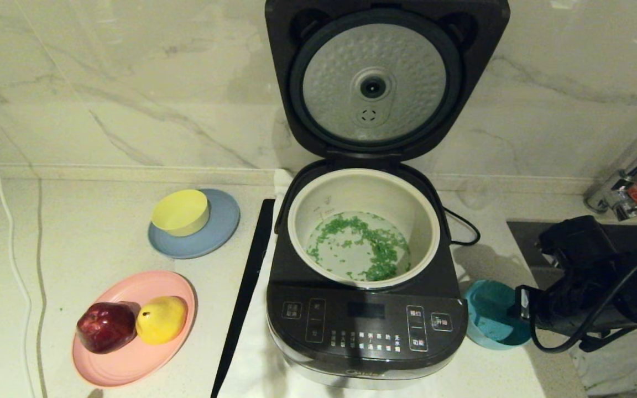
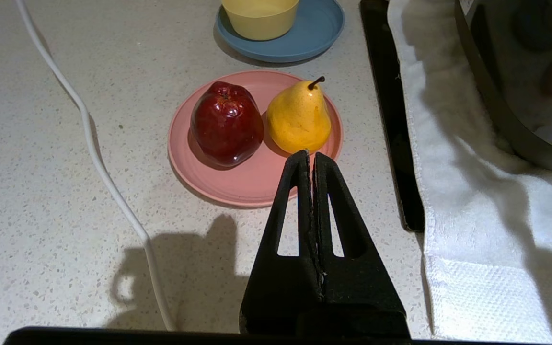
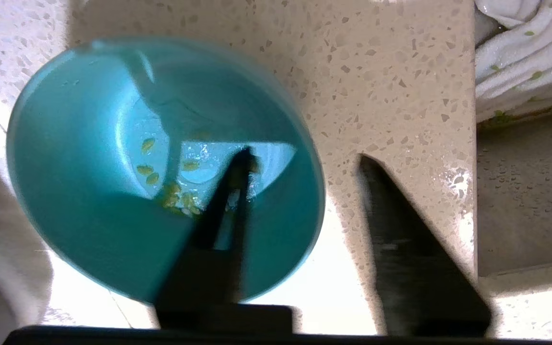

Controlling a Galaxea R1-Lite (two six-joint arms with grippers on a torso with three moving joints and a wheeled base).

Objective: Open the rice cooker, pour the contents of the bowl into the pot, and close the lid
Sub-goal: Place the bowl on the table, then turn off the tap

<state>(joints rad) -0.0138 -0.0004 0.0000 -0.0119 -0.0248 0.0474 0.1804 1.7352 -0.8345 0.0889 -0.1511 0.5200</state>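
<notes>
Sitting mouth-up, bowl [image 3: 113, 143] straddled by right pincer [image 3: 304, 163], prongs apart; left pincer [image 2: 310, 158] together.

Lid [image 1: 374, 83] stands upright behind the pot [image 1: 364, 182], so the pot mouth is open from above and the front. Right of the cooker [image 1: 365, 326], bowl [image 1: 492, 320] and right gripper [image 3: 300, 160] fill the gap. Left side: black strip [image 1: 249, 282], two plates [image 1: 130, 354] with fruit and yellow bowl [image 1: 181, 211]; bare counter [image 1: 75, 232] beyond.

Home kitchen, marble backsplash [image 1: 130, 83], faucet [image 1: 628, 182]
</notes>
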